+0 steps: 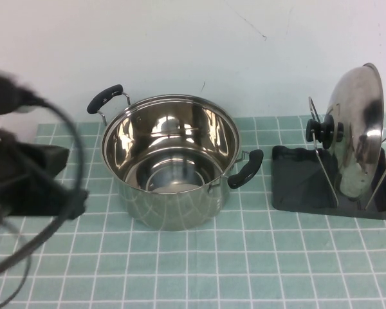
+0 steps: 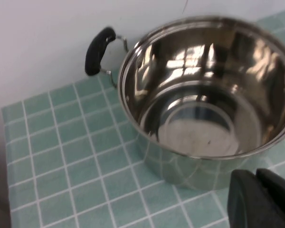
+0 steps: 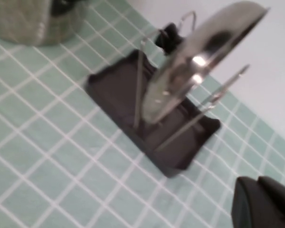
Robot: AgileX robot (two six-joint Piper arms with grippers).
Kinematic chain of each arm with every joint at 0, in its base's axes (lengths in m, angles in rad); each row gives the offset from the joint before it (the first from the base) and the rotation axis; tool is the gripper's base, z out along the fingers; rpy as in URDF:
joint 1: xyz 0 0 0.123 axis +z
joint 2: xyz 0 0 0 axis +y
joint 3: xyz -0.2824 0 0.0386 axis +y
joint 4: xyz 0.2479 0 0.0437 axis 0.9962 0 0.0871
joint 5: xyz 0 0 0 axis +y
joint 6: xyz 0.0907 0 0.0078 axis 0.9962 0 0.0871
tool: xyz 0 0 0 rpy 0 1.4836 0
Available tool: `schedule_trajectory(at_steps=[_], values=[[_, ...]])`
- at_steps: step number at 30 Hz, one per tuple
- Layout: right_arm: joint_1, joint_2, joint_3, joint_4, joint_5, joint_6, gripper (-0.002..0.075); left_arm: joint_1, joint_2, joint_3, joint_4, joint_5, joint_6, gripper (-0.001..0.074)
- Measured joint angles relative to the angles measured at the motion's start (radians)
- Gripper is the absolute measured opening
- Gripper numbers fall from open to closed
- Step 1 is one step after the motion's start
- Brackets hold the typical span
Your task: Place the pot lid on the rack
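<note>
The shiny pot lid (image 1: 357, 129) stands on edge between the wire uprights of the rack (image 1: 296, 187) at the right of the table, leaning back, with its black knob (image 1: 323, 131) facing the pot. It also shows in the right wrist view (image 3: 194, 71), standing in the rack's dark tray (image 3: 114, 90). My right gripper (image 3: 257, 183) is shut and empty, well away from the rack on the near side, and out of the high view. My left gripper (image 2: 256, 178) is shut and empty, beside the pot at the table's left. Its arm (image 1: 32, 180) shows blurred.
A deep steel pot (image 1: 170, 161) with two black handles stands open in the middle of the green checked cloth; it also shows in the left wrist view (image 2: 204, 95). A white wall runs behind. Black cables hang at the left edge.
</note>
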Motion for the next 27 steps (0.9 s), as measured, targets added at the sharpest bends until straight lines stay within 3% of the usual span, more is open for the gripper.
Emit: schedule_trajectory(at_steps=[7,13,27], values=[[0.0,-0.232,0.248,0.217,-0.033,-0.069,0.0004,0.0,-0.222,0.212,-0.057,-0.175,0.006,-0.0001],[0.0,-0.375,0.334,0.305,-0.151,-0.086,0.0004,0.0,-0.372,0.383,-0.071,-0.324,0.006,-0.0001],[0.001,-0.391,0.357,0.317,-0.186,-0.092,0.0002,0.0,-0.423,0.425,-0.031,-0.36,0.008,-0.0001]])
